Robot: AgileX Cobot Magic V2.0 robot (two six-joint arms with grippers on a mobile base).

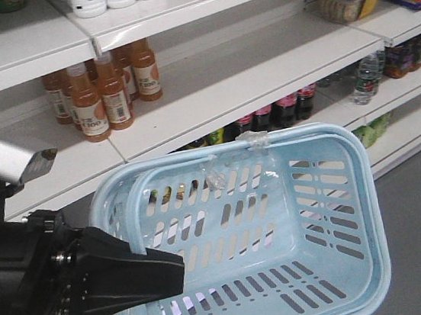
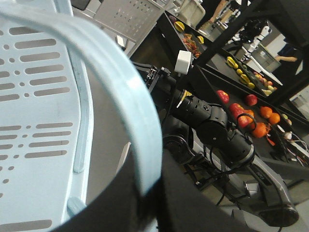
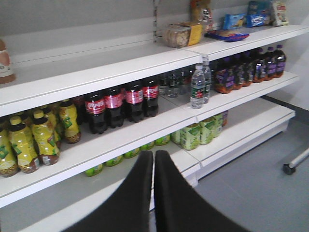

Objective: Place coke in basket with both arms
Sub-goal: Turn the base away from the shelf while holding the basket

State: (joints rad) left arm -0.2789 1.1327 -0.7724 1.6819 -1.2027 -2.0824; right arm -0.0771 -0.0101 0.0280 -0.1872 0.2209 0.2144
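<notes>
Nearest, the right gripper (image 3: 153,155) hung with its black fingers pressed together on nothing. The left gripper (image 1: 175,273) pinched the near-left rim of the pale blue basket (image 1: 300,133), held tilted before the shelves. Farther off, the coke (image 3: 96,112), small dark bottles with red, white-lettered labels, stood in a row on the middle shelf (image 3: 145,133), left of the water bottles (image 3: 198,87).

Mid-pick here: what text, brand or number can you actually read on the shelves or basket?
Nothing can be quoted as it reads.
coke bottles: white script on red labels, too blurred to read.
amber bottles: label print too small to read.
basket: no text visible.
</notes>
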